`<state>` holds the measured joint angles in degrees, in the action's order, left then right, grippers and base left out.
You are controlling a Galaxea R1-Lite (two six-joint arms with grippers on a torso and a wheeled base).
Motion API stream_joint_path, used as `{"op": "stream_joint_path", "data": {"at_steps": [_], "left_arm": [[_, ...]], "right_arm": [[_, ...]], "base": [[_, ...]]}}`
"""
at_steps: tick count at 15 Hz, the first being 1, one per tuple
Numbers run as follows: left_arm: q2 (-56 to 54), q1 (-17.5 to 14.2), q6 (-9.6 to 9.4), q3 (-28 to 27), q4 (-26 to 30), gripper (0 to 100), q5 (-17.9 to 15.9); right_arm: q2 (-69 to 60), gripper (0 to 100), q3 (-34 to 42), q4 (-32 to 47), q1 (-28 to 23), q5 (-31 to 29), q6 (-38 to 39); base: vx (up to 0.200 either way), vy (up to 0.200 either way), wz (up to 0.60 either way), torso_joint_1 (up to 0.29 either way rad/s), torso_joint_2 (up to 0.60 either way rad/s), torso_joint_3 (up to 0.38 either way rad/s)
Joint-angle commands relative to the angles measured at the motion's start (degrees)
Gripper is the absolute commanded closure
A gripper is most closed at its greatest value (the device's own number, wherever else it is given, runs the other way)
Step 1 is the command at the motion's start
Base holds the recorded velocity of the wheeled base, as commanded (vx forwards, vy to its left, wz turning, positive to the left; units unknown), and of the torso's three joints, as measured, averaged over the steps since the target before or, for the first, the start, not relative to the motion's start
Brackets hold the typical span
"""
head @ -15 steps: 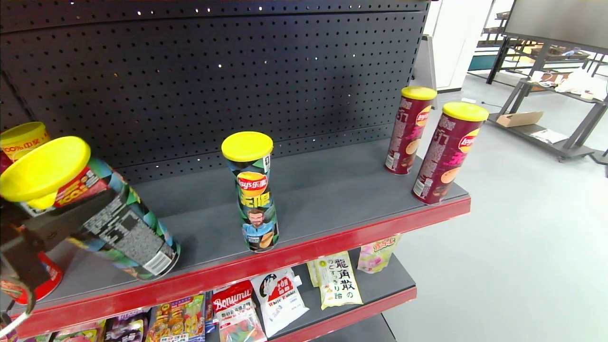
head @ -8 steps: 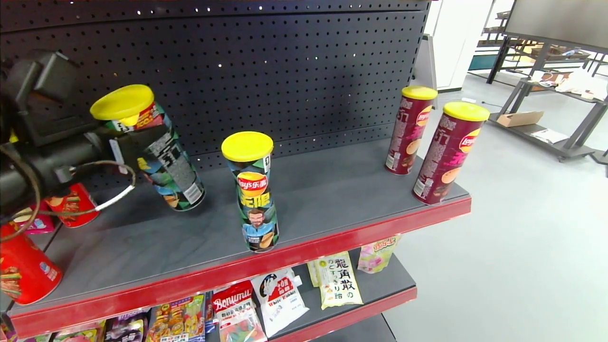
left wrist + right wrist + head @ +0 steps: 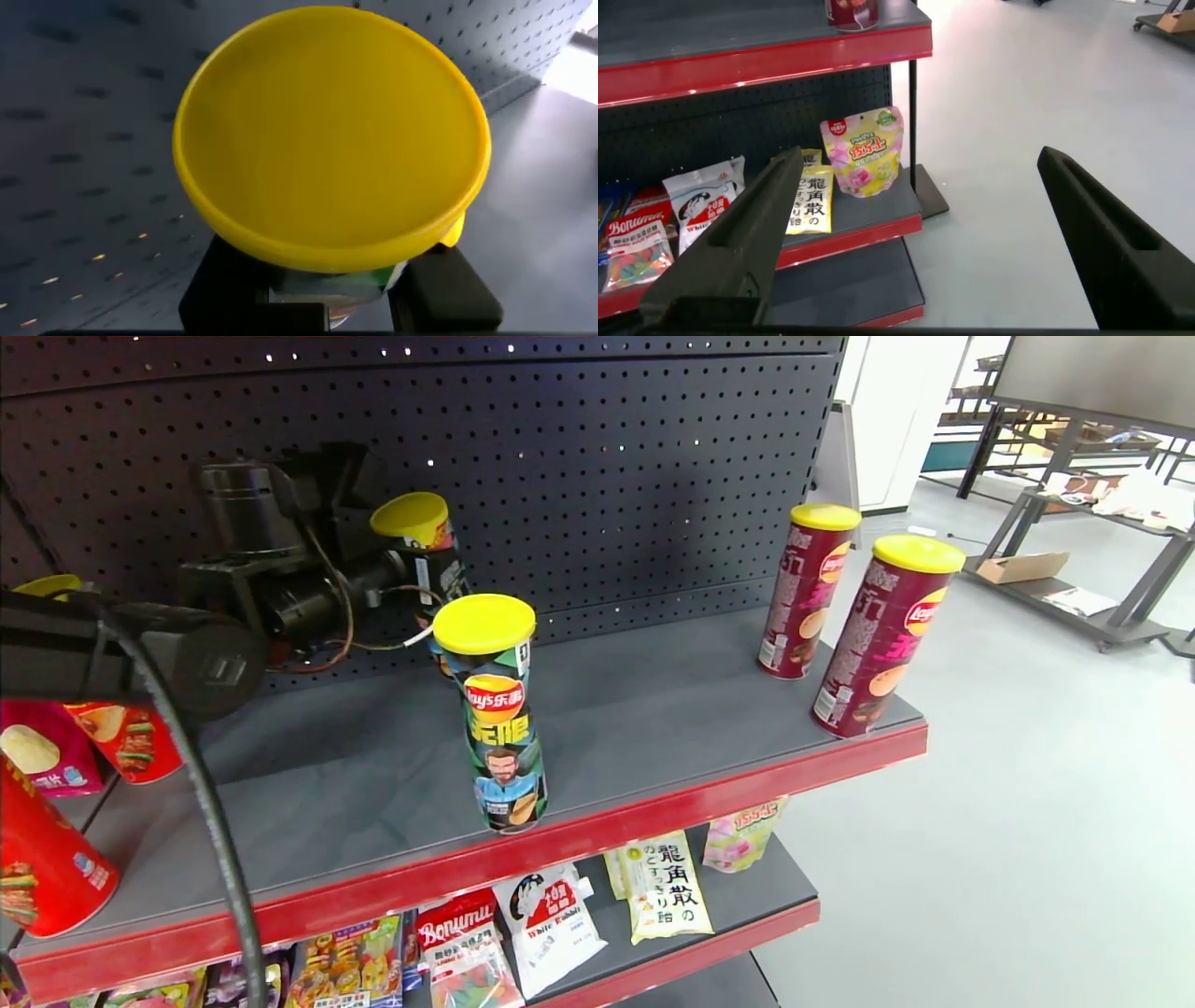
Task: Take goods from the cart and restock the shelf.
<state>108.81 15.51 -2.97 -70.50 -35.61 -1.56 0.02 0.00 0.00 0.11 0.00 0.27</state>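
The left gripper (image 3: 417,586) was clamped on the held chip can (image 3: 415,537), its fingers pressed against the body below the yellow lid (image 3: 332,140). That can was just behind the standing chip can (image 3: 495,728), close to the pegboard (image 3: 607,476), and its base was hidden. The rear maroon can (image 3: 805,593) and the front maroon can (image 3: 882,635) stood well to the right of the standing chip can. The right gripper (image 3: 924,243), lower than the standing chip can, was spread wide with nothing in it, before snack bags (image 3: 864,154).
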Motion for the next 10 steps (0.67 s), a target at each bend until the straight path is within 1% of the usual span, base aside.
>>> {"op": "stream_joint_path", "data": {"at_steps": [1,2,4,8,10], "left_arm": [[5.09,1.63,0.25,-2.28,-0.16,100,0.15],[6.06,2.16,0.16,-3.86,-0.07,100,0.15],[6.32,2.25,-0.10,-5.44,1.16,100,0.15],[5.18,2.16,-0.19,-5.53,3.00,100,0.15],[3.77,2.25,-0.19,-5.70,6.17,100,-0.02]], "right_arm": [[-0.02,0,0.00,0.00,0.07,0.00,0.00],[-0.02,0,0.00,0.00,0.07,0.00,0.00],[-0.02,0,0.00,0.00,0.07,0.00,0.00],[-0.02,0,0.00,0.00,0.07,0.00,0.00],[-0.02,0,0.00,0.00,0.07,0.00,0.00]], "base": [[0.000,0.000,0.00,0.000,0.00,0.000],[0.000,0.000,0.00,0.000,0.00,0.000],[0.000,0.000,0.00,0.000,0.00,0.000],[0.000,0.000,0.00,0.000,0.00,0.000],[0.000,0.000,0.00,0.000,0.00,0.000]]}}
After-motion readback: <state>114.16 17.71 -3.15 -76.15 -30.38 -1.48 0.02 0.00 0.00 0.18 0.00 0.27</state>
